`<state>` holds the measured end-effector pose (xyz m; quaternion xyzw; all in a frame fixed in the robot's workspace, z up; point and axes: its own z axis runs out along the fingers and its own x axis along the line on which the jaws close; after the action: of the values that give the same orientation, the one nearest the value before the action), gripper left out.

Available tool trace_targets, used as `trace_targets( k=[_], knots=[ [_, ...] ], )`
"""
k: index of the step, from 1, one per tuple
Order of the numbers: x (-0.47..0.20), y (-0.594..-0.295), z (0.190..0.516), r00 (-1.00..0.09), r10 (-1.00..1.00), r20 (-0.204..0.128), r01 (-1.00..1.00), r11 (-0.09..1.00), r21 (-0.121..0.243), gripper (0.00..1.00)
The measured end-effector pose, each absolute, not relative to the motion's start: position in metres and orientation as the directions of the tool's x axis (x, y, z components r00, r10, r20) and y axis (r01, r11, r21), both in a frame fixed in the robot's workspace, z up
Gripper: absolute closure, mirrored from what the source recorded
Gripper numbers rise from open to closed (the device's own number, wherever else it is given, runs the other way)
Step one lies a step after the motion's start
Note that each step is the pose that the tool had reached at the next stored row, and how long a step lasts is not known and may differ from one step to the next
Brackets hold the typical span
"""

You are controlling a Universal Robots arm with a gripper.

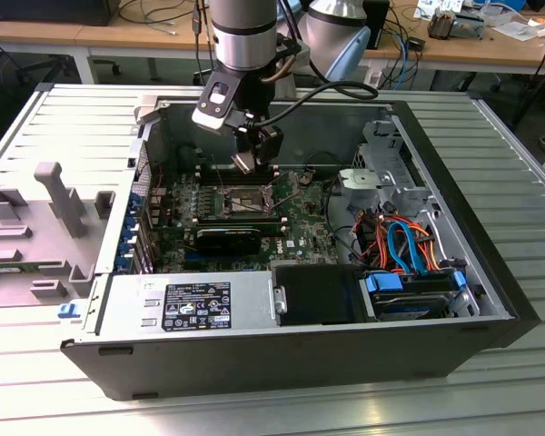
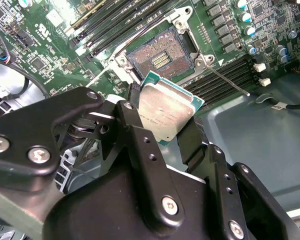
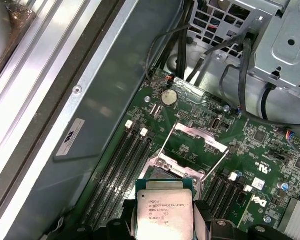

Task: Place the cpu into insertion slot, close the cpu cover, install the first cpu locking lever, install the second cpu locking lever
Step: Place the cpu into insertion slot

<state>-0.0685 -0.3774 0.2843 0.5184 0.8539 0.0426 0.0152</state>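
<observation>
Clamped on opposite edges of the cpu (image 2: 170, 102), the gripper (image 2: 164, 116) holds it tilted in the air above the insertion slot (image 2: 160, 56), clear of it. The slot lies bare, its contacts showing. The cpu cover (image 3: 197, 134) stands swung up, and a thin locking lever (image 2: 227, 80) juts out loose beside the socket. The green motherboard (image 1: 300, 227) sits inside an open black computer case (image 1: 300, 363) that lies on a ribbed metal table (image 1: 73, 118). Grey blocks (image 1: 54, 191) rest at the exterior view's left, and wooden desks (image 1: 118, 34) stand behind.
</observation>
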Motion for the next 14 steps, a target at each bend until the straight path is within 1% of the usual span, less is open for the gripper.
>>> trace_targets(
  k=[14],
  knots=[
    [-0.0685,-0.3774,0.2843,-0.445,0.895,0.018,0.893,0.442,0.088,0.45]
  ],
)
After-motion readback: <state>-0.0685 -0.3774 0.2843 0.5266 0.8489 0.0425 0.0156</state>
